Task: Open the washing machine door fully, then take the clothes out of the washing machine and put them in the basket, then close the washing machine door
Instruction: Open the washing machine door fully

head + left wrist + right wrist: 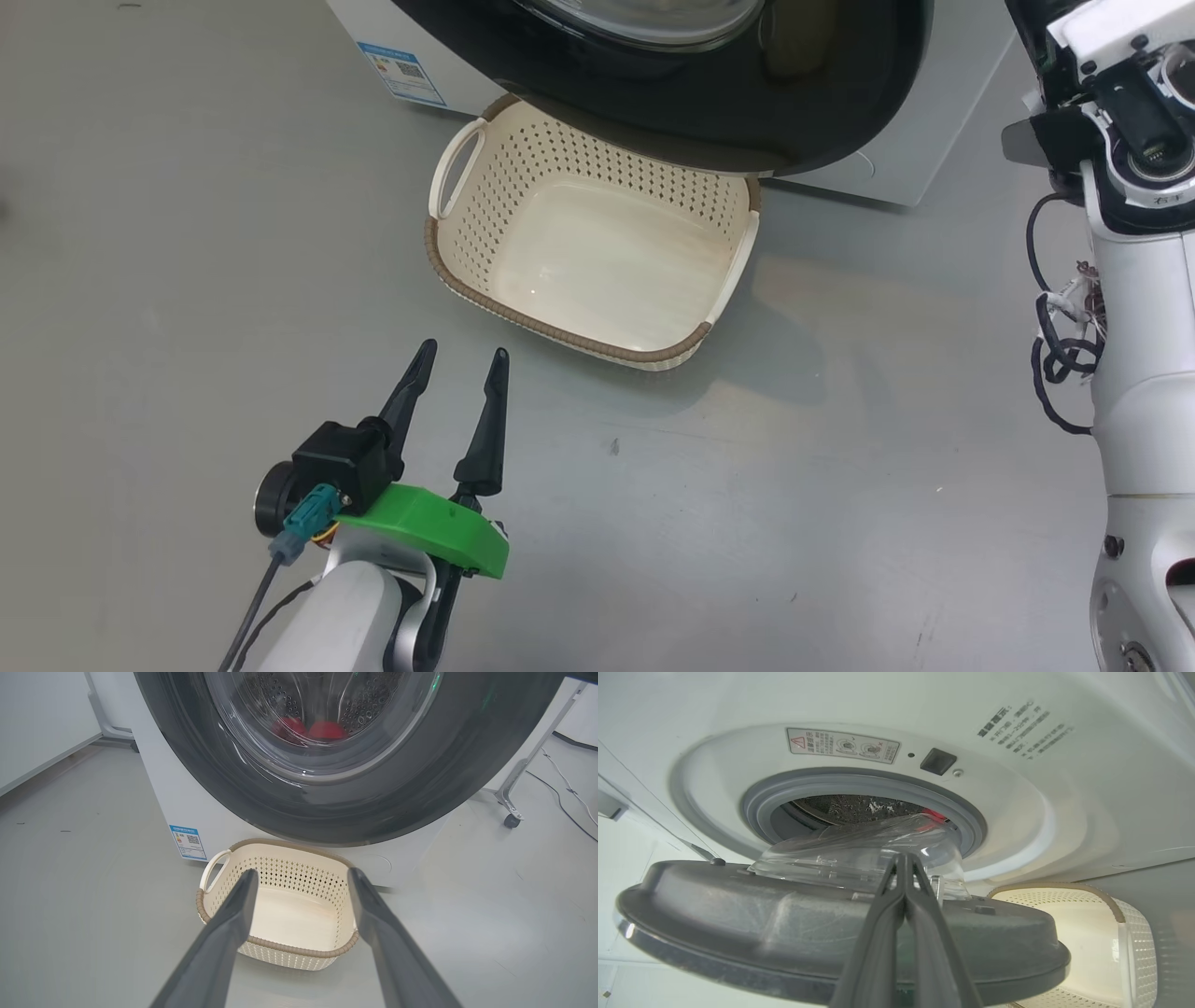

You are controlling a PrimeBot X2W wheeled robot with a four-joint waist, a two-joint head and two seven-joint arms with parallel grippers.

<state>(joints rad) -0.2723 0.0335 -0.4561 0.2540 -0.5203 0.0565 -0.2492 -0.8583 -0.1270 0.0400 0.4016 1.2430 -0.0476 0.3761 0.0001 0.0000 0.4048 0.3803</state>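
The washing machine door stands partly open, swung out over the far end of the empty cream basket on the floor. My left gripper is open, low and in front of the basket, holding nothing. Through the door's glass the red clothes lie in the drum. My right gripper is shut, its tips against the dark grey inner face and glass bowl of the door. Behind it are the washing machine, a strip of clothes and the basket.
The white washing machine carries a blue label low on its front. My right arm's pale forearm with dark cables rises at the right edge. A metal leg on a caster and a floor cable lie right of the machine.
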